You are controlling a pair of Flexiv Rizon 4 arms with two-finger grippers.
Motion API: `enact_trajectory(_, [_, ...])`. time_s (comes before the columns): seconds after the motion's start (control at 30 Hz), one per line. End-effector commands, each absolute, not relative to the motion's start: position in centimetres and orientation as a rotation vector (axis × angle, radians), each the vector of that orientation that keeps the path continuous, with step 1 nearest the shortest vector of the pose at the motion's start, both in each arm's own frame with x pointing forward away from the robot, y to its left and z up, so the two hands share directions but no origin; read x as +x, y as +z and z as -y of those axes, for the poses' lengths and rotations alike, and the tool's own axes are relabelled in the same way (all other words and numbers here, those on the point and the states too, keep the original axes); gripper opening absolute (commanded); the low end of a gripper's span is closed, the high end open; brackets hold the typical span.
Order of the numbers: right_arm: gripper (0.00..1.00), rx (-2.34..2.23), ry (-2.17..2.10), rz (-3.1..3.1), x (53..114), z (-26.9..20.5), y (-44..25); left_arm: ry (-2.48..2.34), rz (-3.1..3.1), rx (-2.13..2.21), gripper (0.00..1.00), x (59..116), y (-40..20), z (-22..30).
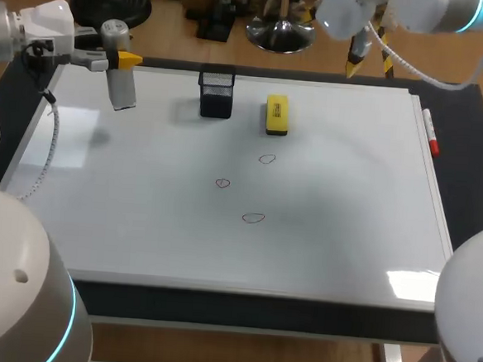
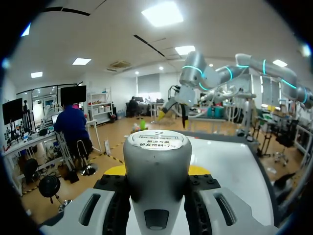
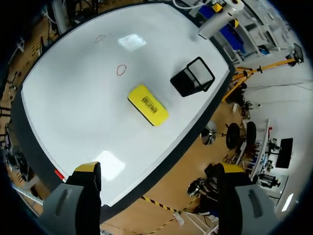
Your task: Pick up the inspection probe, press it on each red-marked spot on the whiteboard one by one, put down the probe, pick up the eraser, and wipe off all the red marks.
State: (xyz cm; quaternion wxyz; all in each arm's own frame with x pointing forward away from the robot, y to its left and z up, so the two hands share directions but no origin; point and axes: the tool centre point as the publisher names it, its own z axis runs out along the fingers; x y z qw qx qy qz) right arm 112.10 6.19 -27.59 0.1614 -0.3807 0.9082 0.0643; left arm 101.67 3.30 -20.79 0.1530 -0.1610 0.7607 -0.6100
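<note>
Mesh holder [image 1: 217, 94] beside eraser [image 1: 277, 115]; red marker [image 1: 430, 132] at whiteboard [image 1: 346, 221] edge.

The head view looks down from above and behind the robot, far enough off to take in the whole whiteboard [image 1: 329, 237] and the bench [image 1: 473, 189] from near edge to far edge. The left wrist view sits close behind the left hand [image 2: 156, 170] at the bench's far left corner, facing roughly level along the far edge, with the inspection probe [image 2: 157, 156] filling its foreground. The right wrist view hangs high over the far edge, looking steeply down past the right hand [image 3: 159, 167]. It shares the eraser [image 3: 148, 111], mesh holder [image 3: 192, 77] and whiteboard with the head view.
</note>
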Motion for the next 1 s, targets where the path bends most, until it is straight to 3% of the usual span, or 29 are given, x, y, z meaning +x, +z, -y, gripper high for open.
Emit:
enact_trajectory(0.03, [1.00, -1.257, -0.086, -2.849, 112.0, -6.5, -27.1, -1.748, -2.176, -0.462, 0.00, 101.6, -20.8, -3.2])
enact_trajectory(0.47, [1.00, -1.257, -0.086, -2.849, 112.0, -6.5, -27.1, -1.748, -2.176, -0.462, 0.00, 101.6, -20.8, -3.2])
enact_trajectory(1.0, [1.00, -1.914, 0.001, -2.640, 110.4, -9.9, -34.8, -1.748, -2.176, -0.462, 0.00, 101.6, -20.8, -3.2])
